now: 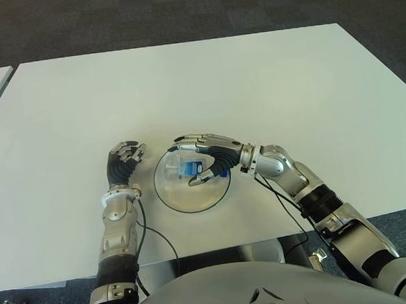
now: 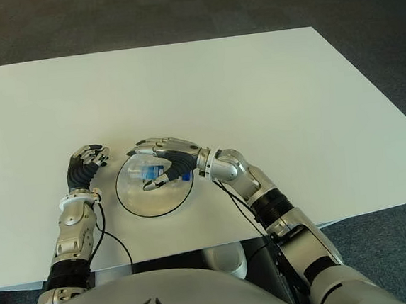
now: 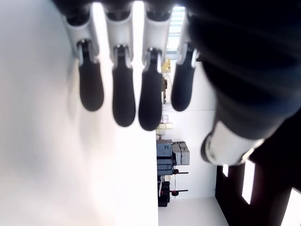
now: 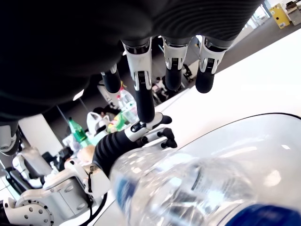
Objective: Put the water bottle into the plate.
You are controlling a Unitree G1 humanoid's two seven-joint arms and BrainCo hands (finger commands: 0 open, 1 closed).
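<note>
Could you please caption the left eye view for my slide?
Right hand over the bottle lying in the plate.

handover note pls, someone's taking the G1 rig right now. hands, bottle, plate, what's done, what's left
Right hand: over the plate, fingers arched over the water bottle, not closed on it in the right wrist view.
Left hand: idle, empty, fingers relaxed, beside the plate on its left.
Water bottle: lying on its side inside the clear round plate, on the white table.
Done: bottle looks to be in the plate.
Left: draw the right hand clear without nudging the bottle, then confirm it sits steady; it could roll.
</note>
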